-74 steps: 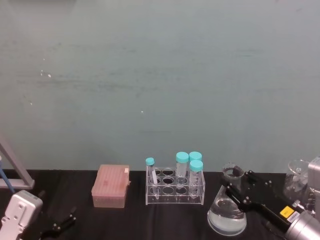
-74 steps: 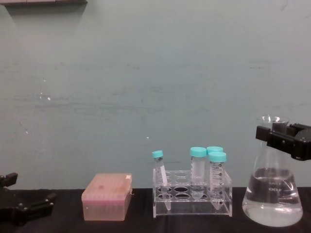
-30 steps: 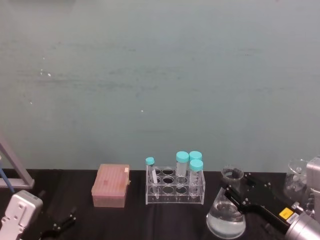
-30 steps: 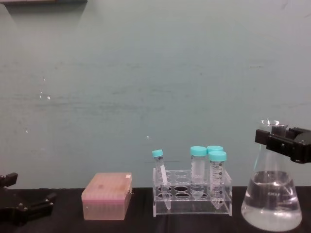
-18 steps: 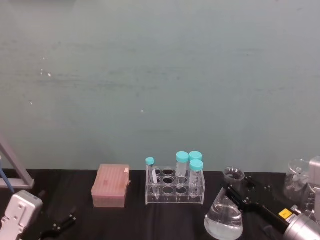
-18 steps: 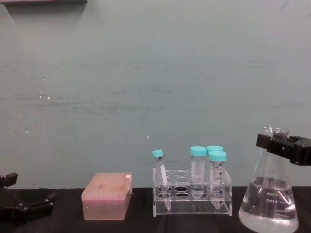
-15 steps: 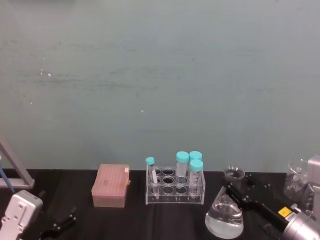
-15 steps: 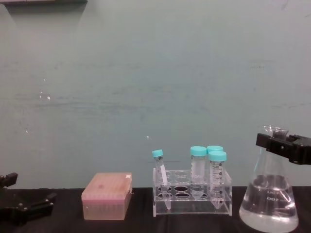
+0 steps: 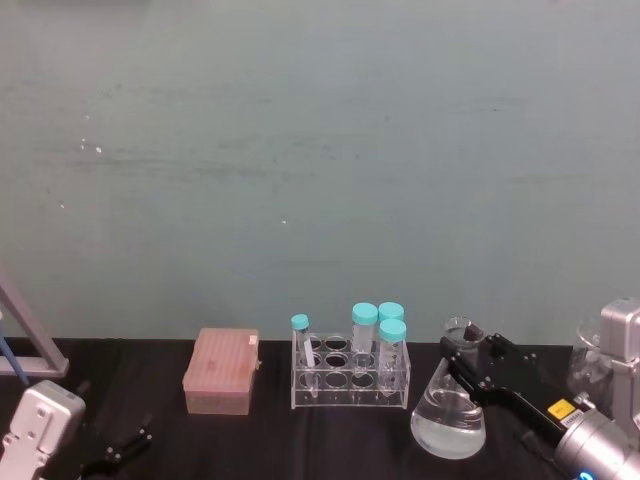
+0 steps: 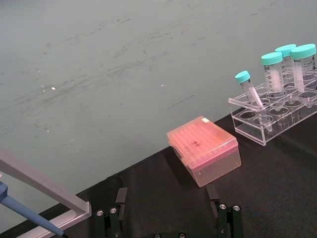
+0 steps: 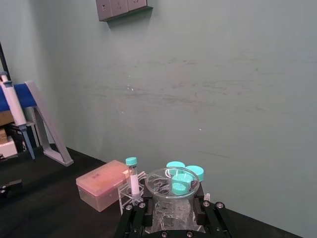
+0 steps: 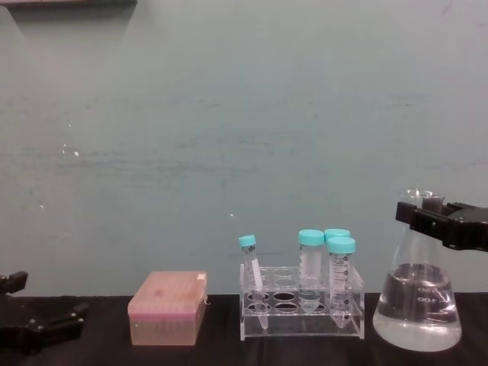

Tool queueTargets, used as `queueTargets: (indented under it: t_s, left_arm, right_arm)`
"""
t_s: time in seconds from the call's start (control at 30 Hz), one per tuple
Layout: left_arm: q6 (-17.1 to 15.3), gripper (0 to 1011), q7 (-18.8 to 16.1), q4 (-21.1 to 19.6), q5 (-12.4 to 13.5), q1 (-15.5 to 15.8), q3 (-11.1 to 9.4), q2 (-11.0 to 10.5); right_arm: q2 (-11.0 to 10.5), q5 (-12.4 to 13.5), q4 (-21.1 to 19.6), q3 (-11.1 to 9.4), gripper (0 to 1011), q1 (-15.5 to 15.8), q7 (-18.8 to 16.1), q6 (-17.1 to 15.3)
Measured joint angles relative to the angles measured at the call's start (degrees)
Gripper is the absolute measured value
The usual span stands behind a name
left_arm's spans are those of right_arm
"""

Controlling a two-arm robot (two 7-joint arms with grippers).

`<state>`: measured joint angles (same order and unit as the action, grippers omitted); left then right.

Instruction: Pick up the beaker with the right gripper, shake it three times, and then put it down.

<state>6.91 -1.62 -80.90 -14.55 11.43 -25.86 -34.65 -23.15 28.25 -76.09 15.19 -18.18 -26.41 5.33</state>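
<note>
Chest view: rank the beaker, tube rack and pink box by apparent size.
1. The beaker and the tube rack: too close to rank. The beaker looks taller, the rack wider, and the beaker is nearer the camera.
2. The pink box: smallest.

Lab, tube rack point(image 9: 350, 386), pipette tip box point(image 9: 221, 372)

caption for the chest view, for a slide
Right gripper holds the beaker by its neck beside the tube rack; left gripper parked low left.
</note>
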Motion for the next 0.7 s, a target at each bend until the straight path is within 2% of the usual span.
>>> queueTargets:
  t_s: [0.5, 0.7]
  left_arm:
    - [0.0, 1000, 0.0, 0.0, 0.0, 0.0, 0.0, 0.0]
    - [0.0, 1000, 0.0, 0.0, 0.0, 0.0, 0.0, 0.0]
  right_arm:
    - [0.8, -0.1, -0.3, -0.1, 461, 1.0, 0.0, 0.2]
    - [0.6, 0.0, -0.8, -0.2, 461, 1.9, 0.0, -0.7]
